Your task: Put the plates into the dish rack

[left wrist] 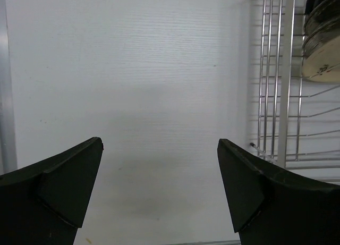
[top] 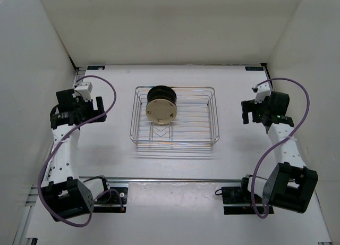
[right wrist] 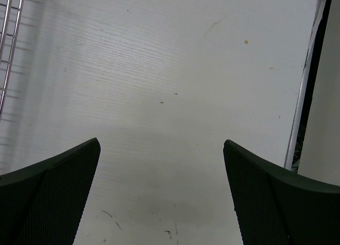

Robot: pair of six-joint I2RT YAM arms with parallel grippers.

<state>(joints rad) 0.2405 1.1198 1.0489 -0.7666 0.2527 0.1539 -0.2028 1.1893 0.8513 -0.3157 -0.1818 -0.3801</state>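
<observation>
The left gripper [top: 100, 108] is hovering over the white table [top: 170, 168] with its jaws standing wide apart and nothing between them. The wire dish rack [top: 197, 124] is sitting off to its right, apart from the fingers. Inside the rack, a cream-yellow speckled plate [top: 160, 111] is standing on edge in the central dividers, with a black plate [top: 161, 90] standing close behind it. The right gripper [top: 245, 112] is likewise hanging spread open and empty, with the rack lying to its left, clear of its fingertips.
</observation>
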